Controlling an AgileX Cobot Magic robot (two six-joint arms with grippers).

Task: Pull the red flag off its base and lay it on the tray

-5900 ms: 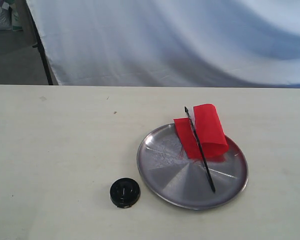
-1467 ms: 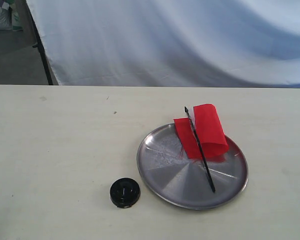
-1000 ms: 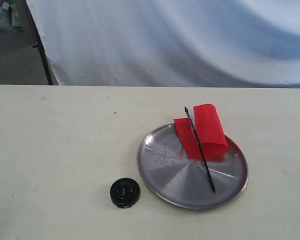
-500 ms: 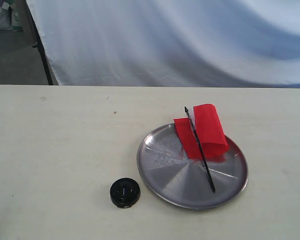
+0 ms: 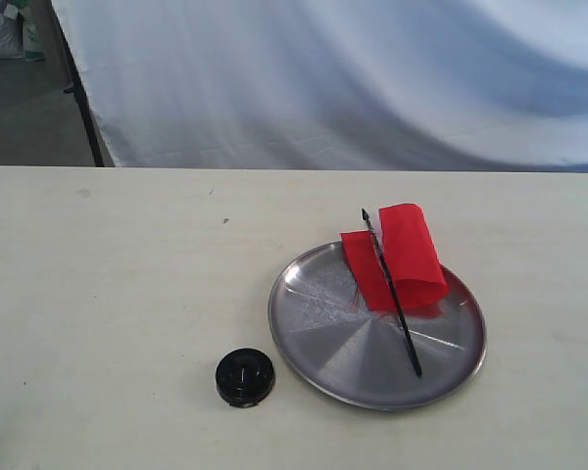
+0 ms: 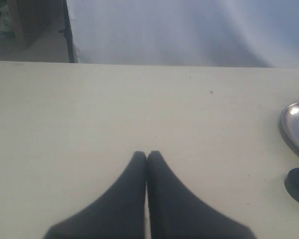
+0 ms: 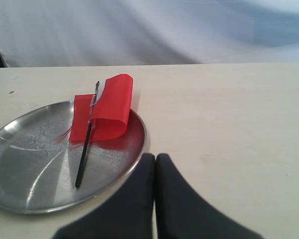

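Red flag [image 5: 407, 257] lies on tray [image 5: 314, 333], tip overhanging rim; left gripper [image 6: 147, 155], right gripper [image 7: 155, 157] closed, empty.

Open table [image 5: 108, 294] left of base [image 5: 245, 377]; base just beside tray [image 5: 318, 338].

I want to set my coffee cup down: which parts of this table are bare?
Bare: the left half of the pale table, beyond the small round black plastic base, and the far strip along the white backdrop. Crowded: right of centre, where the red cloth flag lies on the round silver metal tray.
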